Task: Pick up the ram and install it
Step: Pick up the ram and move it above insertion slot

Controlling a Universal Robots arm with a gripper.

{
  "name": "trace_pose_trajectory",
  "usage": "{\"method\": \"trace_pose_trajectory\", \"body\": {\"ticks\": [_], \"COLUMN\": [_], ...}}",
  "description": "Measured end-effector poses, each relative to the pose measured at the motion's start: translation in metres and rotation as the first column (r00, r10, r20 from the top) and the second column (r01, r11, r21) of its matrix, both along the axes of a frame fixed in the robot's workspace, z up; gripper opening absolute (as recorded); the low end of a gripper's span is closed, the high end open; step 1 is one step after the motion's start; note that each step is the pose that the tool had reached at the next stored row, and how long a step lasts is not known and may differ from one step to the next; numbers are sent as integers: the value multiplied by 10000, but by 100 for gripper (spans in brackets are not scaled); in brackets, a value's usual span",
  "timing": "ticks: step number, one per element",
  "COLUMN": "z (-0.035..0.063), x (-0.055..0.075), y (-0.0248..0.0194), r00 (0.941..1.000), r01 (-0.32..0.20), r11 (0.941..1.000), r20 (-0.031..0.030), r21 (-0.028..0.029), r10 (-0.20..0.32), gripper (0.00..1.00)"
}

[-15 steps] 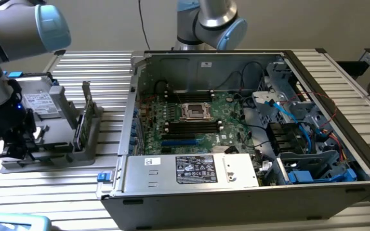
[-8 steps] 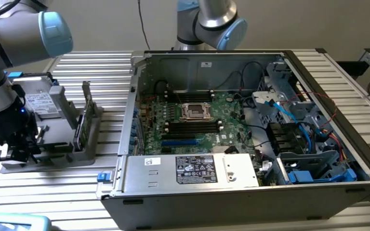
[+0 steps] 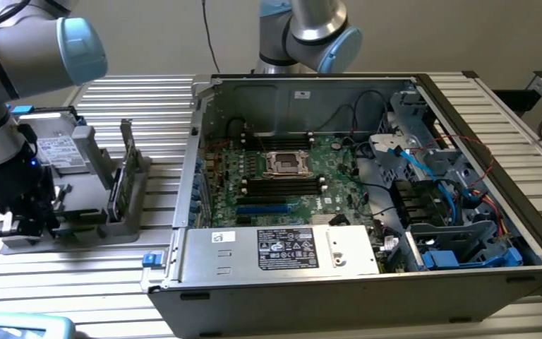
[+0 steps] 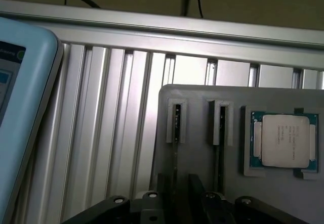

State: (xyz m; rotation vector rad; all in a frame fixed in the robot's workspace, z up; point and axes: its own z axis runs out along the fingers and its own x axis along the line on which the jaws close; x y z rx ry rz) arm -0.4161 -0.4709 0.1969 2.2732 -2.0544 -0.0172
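The ram (image 3: 118, 189) is a thin green stick standing on edge in a grey holder (image 3: 73, 227) at the exterior view's left. In the wrist view I see it edge-on as a dark line (image 4: 175, 133) running along one of two narrow slots. My gripper (image 3: 26, 212) hangs low over the holder's end farthest from the computer case. Its two dark fingers (image 4: 163, 183) stand apart, open, gripping nothing. The motherboard (image 3: 281, 176) lies inside the open case, with long black slots (image 3: 281, 188) below the processor socket.
A processor chip (image 4: 283, 140) rests in a recess of the holder, beside the second slot (image 4: 220, 128). A light blue device (image 4: 20, 107) lies near the holder on the ribbed metal table (image 3: 149, 99). A second arm (image 3: 309, 35) stands behind the case (image 3: 346, 282).
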Motion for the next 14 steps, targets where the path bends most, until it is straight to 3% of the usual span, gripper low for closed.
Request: {"method": "trace_pose_trajectory", "body": {"ticks": [2,4,10,14], "z": [-3,-3,7,145], "x": [-1,-2,-4,-14], "y": [0,0,-2,-4], "r00": [10000,10000,10000,10000], "r01": [-1,0,0,0], "r11": [10000,10000,10000,9999], "r20": [1,-1,8,2], "r21": [-25,-43,-70,-101], "r10": [1,0,0,0], "gripper": [22,16,15,15]}}
